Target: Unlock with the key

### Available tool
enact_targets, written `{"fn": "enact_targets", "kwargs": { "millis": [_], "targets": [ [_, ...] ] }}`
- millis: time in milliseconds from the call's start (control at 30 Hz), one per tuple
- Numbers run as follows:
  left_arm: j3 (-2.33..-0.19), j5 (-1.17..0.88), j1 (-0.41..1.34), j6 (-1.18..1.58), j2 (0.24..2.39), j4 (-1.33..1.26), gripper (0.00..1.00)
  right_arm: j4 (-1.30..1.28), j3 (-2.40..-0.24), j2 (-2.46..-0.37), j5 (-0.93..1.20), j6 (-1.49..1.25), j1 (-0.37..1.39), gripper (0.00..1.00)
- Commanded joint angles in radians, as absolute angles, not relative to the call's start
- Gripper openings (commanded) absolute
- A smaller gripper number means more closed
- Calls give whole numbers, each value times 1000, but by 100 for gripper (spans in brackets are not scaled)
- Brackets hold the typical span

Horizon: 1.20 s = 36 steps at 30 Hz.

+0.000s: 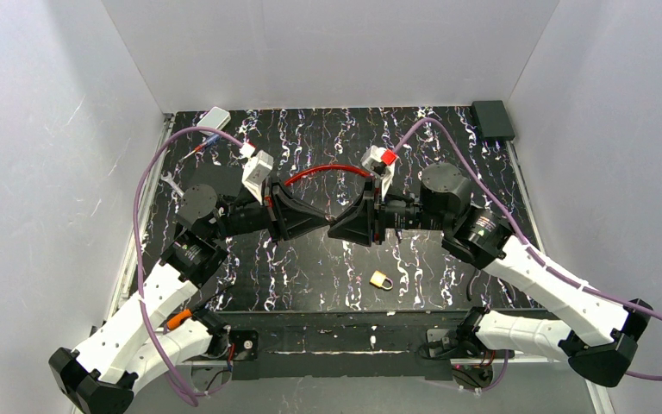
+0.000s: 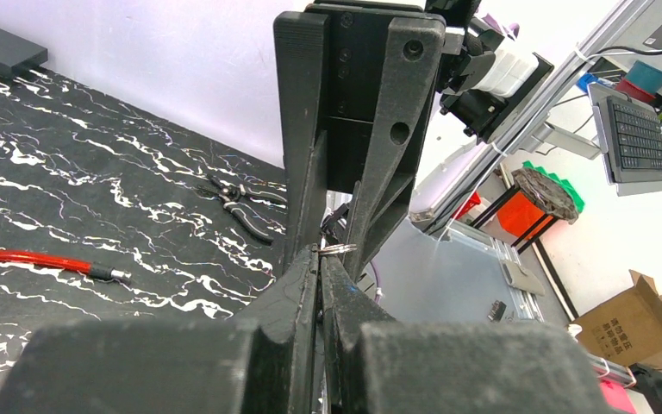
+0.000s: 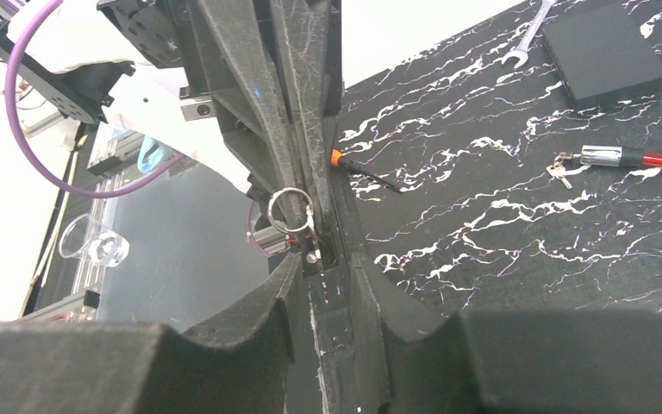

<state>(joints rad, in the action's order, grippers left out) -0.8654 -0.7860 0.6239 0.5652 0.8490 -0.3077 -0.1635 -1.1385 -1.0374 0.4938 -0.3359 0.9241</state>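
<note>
The left gripper [image 2: 319, 260] has its jaws pinched shut on the little key [image 2: 336, 248]; the right gripper [image 3: 332, 259] meets it nose to nose, jaws narrow, and I cannot tell if it grips yet; I think they are passing the key. The padlock [image 1: 381, 279] lies on the table [image 1: 448, 164], near the front; next the key must go down and find its hole. The table is black with white streaks; a red cable [image 1: 327, 170] lies on it; white walls stand around.
</note>
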Motion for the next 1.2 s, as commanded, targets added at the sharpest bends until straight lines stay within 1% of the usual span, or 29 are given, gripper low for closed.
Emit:
{"fn": "enact_targets", "kwargs": {
  "millis": [0, 133, 300, 400, 467, 667, 700, 733, 767, 833, 867, 933, 967, 1000, 1167],
  "targets": [
    [-871, -782, 626, 573, 843, -341, 0, -106, -1187, -1010, 518, -322, 923, 31],
    [-867, -781, 626, 578, 847, -342, 0, -108, -1185, -1009, 524, -323, 925, 23],
    [-857, -774, 626, 581, 844, -342, 0, -110, -1183, -1003, 518, -321, 924, 17],
    [-850, -769, 626, 583, 844, -342, 0, -103, -1180, -999, 516, -320, 924, 9],
    [-846, -768, 625, 586, 845, -342, 0, -94, -1178, -997, 522, -320, 924, 1],
    [-830, -756, 626, 596, 842, -342, 0, -92, -1165, -994, 541, -311, 923, 1],
    [-826, -750, 626, 599, 840, -342, 5, -104, -1166, -995, 534, -307, 923, 1],
    [-821, -748, 626, 599, 836, -342, 14, -121, -1168, -997, 527, -305, 923, 1],
    [-815, -748, 626, 599, 831, -342, 24, -139, -1172, -998, 519, -301, 924, 1],
    [-793, -750, 625, 591, 812, -342, 51, -191, -1181, -1005, 503, -293, 923, 1],
    [-779, -747, 625, 586, 798, -342, 60, -224, -1188, -1009, 491, -288, 924, 1],
    [-742, -731, 624, 577, 752, -337, 72, -296, -1198, -1017, 466, -288, 923, 1],
    [-721, -717, 624, 571, 729, -333, 77, -332, -1202, -1022, 452, -291, 925, 1],
    [-700, -706, 623, 564, 706, -328, 78, -370, -1204, -1028, 441, -298, 924, 1],
    [-614, -651, 621, 511, 613, -256, 80, -531, -1206, -1085, 404, -346, 925, 1]
  ]
}}
